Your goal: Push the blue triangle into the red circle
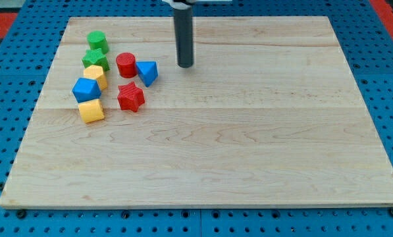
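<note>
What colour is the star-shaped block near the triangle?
Red; the red star shows clearly in the camera view.

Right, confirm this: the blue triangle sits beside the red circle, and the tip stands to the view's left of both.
Wrong on one count. The camera view shows my tip to the view's right of the blue triangle and red circle, not left. The triangle does sit beside the circle.

No readable text, labels, brands, numbers or signs appear anywhere: the blocks (127, 65) are plain coloured plastic, and the table (249, 145) (bare pale wood) and the rod (183, 39) carry no markings.
</note>
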You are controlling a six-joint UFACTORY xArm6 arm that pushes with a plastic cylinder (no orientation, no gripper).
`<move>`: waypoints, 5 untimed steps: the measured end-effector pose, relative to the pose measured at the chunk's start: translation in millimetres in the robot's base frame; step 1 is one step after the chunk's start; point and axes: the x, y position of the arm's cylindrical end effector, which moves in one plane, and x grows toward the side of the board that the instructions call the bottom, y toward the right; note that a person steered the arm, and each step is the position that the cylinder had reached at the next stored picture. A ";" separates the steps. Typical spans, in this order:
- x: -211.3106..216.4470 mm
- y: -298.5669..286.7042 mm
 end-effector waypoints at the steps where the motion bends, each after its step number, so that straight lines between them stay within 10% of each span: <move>1: 31.6 -18.0; 5: -5.4 -91.2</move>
